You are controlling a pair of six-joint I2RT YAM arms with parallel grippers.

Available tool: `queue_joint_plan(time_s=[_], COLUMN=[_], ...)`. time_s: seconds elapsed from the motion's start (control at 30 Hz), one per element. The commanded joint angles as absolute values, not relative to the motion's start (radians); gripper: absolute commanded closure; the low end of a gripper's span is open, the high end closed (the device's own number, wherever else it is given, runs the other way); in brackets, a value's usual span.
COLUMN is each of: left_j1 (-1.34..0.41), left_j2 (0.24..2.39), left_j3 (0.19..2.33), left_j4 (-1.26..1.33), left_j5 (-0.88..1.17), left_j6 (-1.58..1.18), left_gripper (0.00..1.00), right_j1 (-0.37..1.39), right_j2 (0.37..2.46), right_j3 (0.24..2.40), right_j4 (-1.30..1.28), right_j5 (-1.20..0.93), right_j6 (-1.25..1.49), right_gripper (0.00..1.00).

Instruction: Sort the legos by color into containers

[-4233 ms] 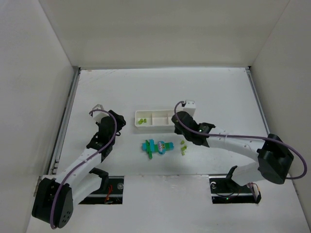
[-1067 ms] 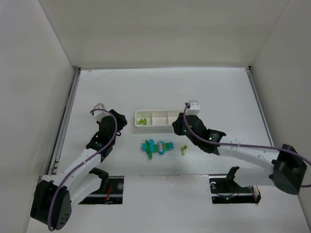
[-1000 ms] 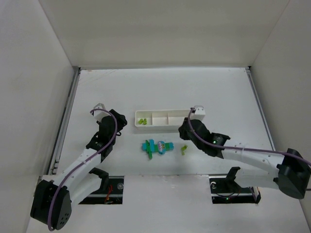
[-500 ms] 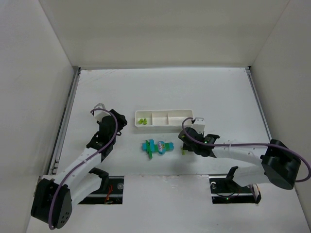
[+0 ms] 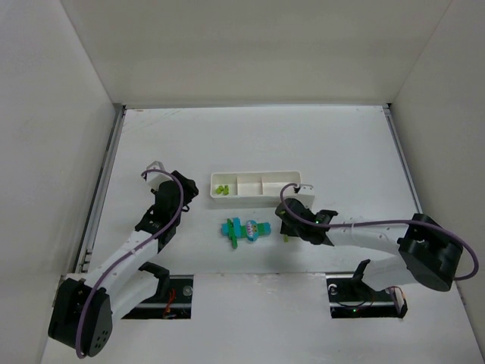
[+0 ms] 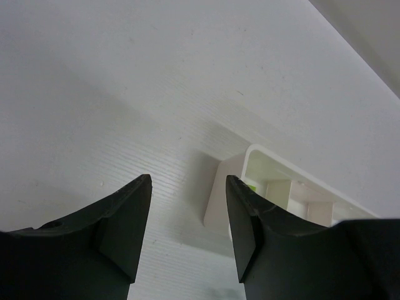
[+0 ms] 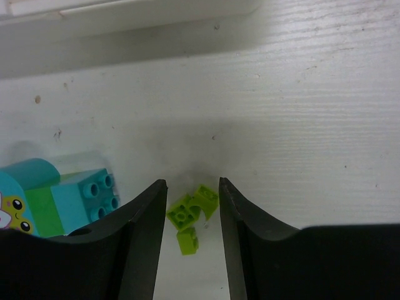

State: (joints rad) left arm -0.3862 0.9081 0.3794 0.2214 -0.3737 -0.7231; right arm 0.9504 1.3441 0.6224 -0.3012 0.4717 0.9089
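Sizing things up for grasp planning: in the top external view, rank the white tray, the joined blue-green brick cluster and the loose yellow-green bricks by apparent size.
1. white tray, clearly largest
2. brick cluster
3. loose yellow-green bricks, far smallest and only partly visible

The left arm angles forward from its base with the elbow bent, and the left hand has its two fingers parted. The right arm lies stretched low toward the middle, the right hand pointing down with fingers spread apart.
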Motion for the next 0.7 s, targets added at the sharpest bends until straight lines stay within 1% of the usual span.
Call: queue_joint_plan(time_s=[0.0, 0.2, 0.27, 0.37, 0.47, 0.53, 0.67], left_j1=[-0.392, -0.393, -0.395, -0.395, -0.390, -0.384, -0.384], left_j2=[0.914, 0.919, 0.922, 0.920, 0.907, 0.899, 0.900], left_j3=[0.396, 0.393, 0.390, 0.387, 0.383, 0.380, 0.382], left_j4=[0.270, 0.275, 0.282, 0.284, 0.281, 0.279, 0.281], left_j5=[-0.374, -0.373, -0.373, -0.371, -0.370, -0.370, -0.370], left_j6=[-0.719, -0.722, -0.724, -0.724, -0.724, -0.723, -0.721], left_gripper=[0.51, 0.51, 0.51, 0.51, 0.51, 0.51, 0.51], right_j1=[0.950, 0.953, 0.953, 0.958, 0.961, 0.972, 0.979], right_j2=[1.368, 1.368, 1.381, 1.399, 1.407, 1.396, 1.381], right_j3=[0.620, 0.618, 0.617, 0.629, 0.630, 0.630, 0.630], right_j4=[-0.273, -0.308, -0.305, -0.310, -0.327, -0.348, -0.382], right_j5=[0.475, 0.523, 0.522, 0.511, 0.506, 0.515, 0.518], right_j6=[0.927, 0.956, 0.960, 0.965, 0.973, 0.985, 1.005], right_gripper=[0.56, 0.57, 0.62, 0.65, 0.65, 0.60, 0.65])
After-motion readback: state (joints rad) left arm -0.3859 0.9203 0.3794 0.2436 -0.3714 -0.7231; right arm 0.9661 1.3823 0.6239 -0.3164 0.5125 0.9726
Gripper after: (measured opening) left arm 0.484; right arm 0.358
